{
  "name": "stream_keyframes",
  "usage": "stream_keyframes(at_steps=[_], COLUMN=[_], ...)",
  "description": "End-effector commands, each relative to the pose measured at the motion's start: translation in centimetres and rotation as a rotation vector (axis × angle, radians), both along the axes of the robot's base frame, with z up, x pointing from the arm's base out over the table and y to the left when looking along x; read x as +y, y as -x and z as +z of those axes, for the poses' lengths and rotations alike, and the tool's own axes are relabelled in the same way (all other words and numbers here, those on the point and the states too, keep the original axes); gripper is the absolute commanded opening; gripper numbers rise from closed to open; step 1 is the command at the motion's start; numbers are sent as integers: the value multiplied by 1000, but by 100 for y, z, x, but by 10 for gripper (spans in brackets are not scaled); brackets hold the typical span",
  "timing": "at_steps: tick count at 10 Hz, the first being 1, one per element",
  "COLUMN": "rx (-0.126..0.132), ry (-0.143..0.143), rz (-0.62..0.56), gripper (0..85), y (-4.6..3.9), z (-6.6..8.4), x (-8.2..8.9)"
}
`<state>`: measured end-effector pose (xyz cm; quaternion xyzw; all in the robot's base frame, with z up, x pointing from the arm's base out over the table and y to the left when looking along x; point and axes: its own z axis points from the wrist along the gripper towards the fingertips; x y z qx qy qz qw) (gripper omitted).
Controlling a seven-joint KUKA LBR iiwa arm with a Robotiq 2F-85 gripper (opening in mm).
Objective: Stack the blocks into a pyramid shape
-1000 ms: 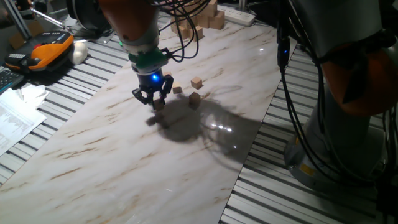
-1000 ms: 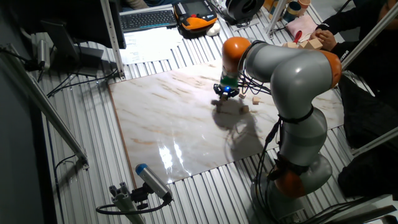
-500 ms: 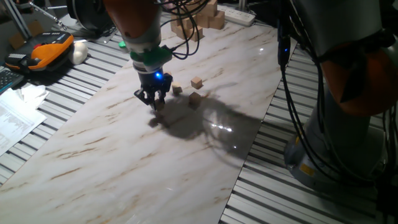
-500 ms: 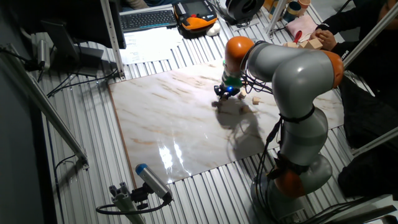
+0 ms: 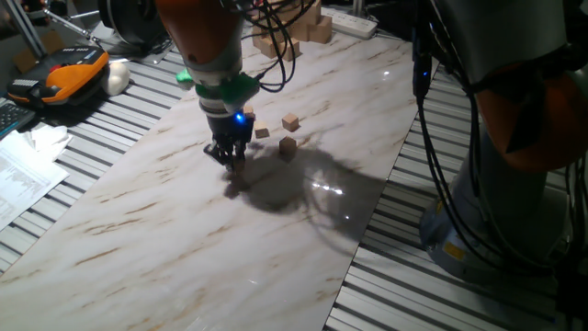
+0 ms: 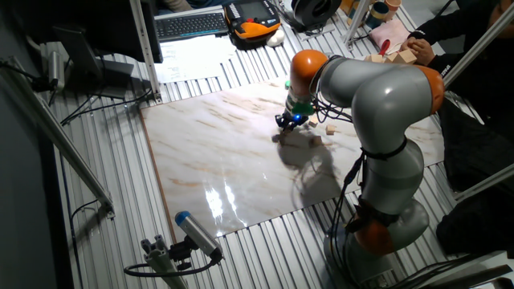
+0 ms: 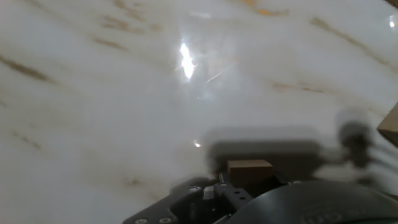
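Note:
My gripper (image 5: 230,156) hangs low over the marble board (image 5: 165,230), left of the loose blocks. Its fingers are drawn together on one small tan block (image 7: 249,170), which the blurred hand view shows between them. Three more blocks lie to its right: one (image 5: 263,132) close by, one (image 5: 288,145) further right and one (image 5: 291,121) behind that. In the other fixed view the gripper (image 6: 286,122) sits left of two blocks (image 6: 329,129) (image 6: 316,140). Another block's corner (image 7: 392,127) shows at the right edge of the hand view.
A pile of larger pale wooden blocks (image 5: 292,28) and a white power strip (image 5: 354,22) lie at the board's far end. An orange device (image 5: 69,74) and papers (image 5: 23,170) rest on the slatted table to the left. The robot's base (image 5: 514,138) stands at the right.
The fingers, already closed on the small block a second ago, have stayed so. The hand has turned and shifted slightly right and toward the camera.

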<state>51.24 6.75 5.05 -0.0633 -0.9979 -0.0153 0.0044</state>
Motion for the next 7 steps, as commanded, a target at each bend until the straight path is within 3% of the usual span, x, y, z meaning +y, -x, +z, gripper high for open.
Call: stream_keyframes(at_steps=[1, 3, 4, 5, 7], rx=[-7, -9, -29, -30, -10], ry=[1, 15, 28, 20, 17], rz=[37, 70, 96, 110, 135], gripper=[0, 0, 0, 0, 0], y=[56, 163, 216, 243, 265], z=[1, -1, -42, -77, -61], x=[39, 79, 84, 64, -7])
